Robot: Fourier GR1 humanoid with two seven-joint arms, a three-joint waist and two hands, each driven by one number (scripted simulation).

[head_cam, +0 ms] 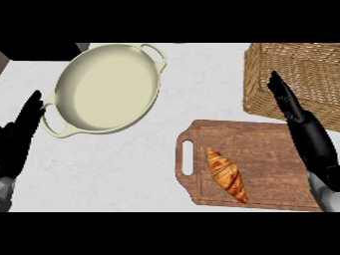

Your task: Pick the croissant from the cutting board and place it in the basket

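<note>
**A:** Where is the croissant [226, 175] lying?

**B:** On the cutting board [264, 149], in its left half, just beside the handle slot. It lies flat, with one tip pointing away from the robot and the other at the board's near edge.

**A:** And the hands?

**B:** The right hand [311, 137] is over the board's right side with its fingers straight and spread out, holding nothing. Its fingertips reach to the basket [264, 94], which stands just past the board's far right corner. The left hand [9, 142] rests open, fingers up, well to the left of the board.

**A:** How will the pastry handle?

**B:** I'd judge it light, soft and flaky. It would crush easily, and the tapered tips would likely break off.

**A:** So where should it take hold?

**B:** Across the thick middle, thumb on one long flank and fingers on the other, closing only until it lifts. The cream dish [106, 89], far left of the board on the surface [128, 169], is out of the way.
</note>
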